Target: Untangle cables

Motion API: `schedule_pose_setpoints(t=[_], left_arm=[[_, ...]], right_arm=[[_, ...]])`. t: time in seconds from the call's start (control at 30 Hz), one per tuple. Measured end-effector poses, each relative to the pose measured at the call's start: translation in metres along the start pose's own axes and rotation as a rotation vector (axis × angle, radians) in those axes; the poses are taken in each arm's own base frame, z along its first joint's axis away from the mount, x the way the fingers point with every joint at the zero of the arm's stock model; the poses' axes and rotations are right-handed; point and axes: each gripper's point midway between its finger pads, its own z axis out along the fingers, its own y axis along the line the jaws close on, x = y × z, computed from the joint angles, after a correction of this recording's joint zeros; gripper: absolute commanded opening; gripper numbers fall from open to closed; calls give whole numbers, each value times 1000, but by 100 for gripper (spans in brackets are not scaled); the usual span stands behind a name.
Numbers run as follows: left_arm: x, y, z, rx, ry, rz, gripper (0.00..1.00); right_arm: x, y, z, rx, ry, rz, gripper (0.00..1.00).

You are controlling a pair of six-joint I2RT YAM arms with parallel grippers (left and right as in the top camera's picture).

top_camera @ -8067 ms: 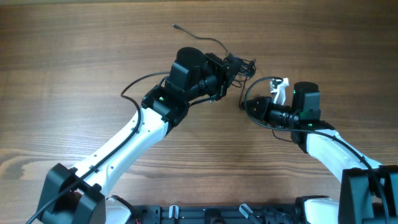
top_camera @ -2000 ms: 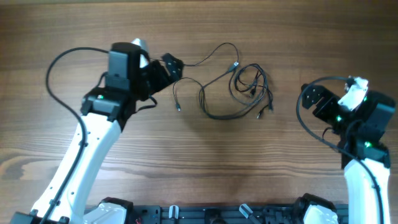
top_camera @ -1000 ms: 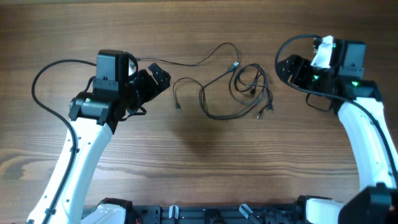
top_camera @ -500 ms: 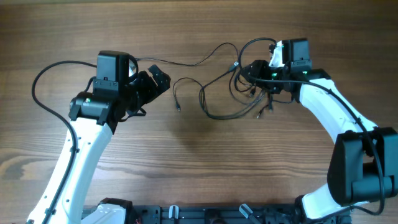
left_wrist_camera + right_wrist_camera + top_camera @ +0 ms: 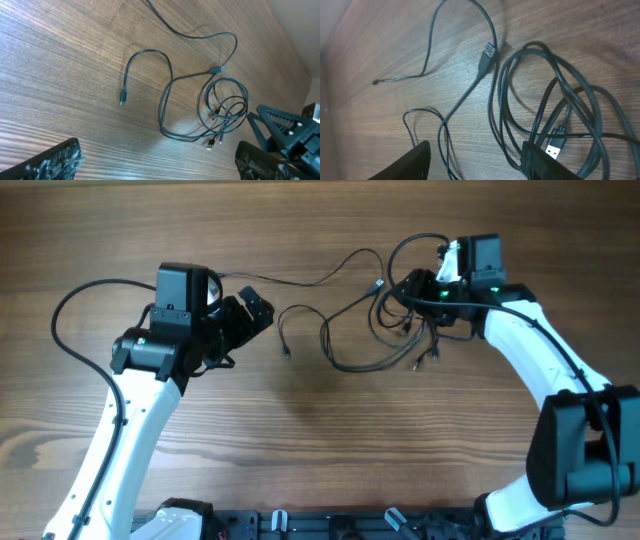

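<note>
The cables lie mid-table: a coiled bundle (image 5: pixel 408 318) with plug ends, a long looping strand (image 5: pixel 335 350), and a short hooked strand (image 5: pixel 284 330) to its left. My right gripper (image 5: pixel 398 292) hovers over the bundle, jaws apart. In the right wrist view, bundle strands (image 5: pixel 520 115) run between the fingers (image 5: pixel 410 162), and a USB plug (image 5: pixel 553 149) lies against the right one. My left gripper (image 5: pixel 256 308) stands wide open left of the cables, holding nothing. The left wrist view shows the bundle (image 5: pixel 226 107) ahead of its fingers (image 5: pixel 52 160).
Wooden table (image 5: pixel 300 440) all around. The left arm's thick black lead (image 5: pixel 75 300) loops out to the left. The right arm's own lead (image 5: pixel 415 245) arcs just above the bundle. A thin strand (image 5: pixel 290 282) runs from near the left gripper to the bundle.
My right arm swung out to the far right and back over the bundle, its jaws now wider apart. The left arm has moved left and opened, and the cables now lie on the table.
</note>
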Motion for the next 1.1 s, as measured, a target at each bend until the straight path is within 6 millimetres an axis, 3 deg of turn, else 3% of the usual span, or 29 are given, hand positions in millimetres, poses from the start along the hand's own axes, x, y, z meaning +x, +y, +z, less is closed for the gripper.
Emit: schedule_pose_setpoints(t=[0.1,0.47,0.57,0.7,0.8,0.87,1.0,1.1], left_arm=[[1,1,0,-4,4,-1,100],[1,1,0,-4,4,-2,100],[1,1,0,-4,4,-2,100],[1,1,0,-4,4,-1,100],[1,1,0,-4,4,-2,100],[1,1,0,-4,5,-2,100],[1,1,0,-4,5,-2,100],[5,-3,0,15,24,0,100]], right_arm=[[0,-5,9,17,0,12,61],[-5,-9,9,24,-14,18,63],[2,-11,21,30,13,15,61],[5,-11,26,31,24,8,47],[16,-10,39,37,57,9,5],[17,-13,44,40,61,30,5],[15,7,39,-44,79,8,5],[-11,57,-8,-161,-26,-88,4]])
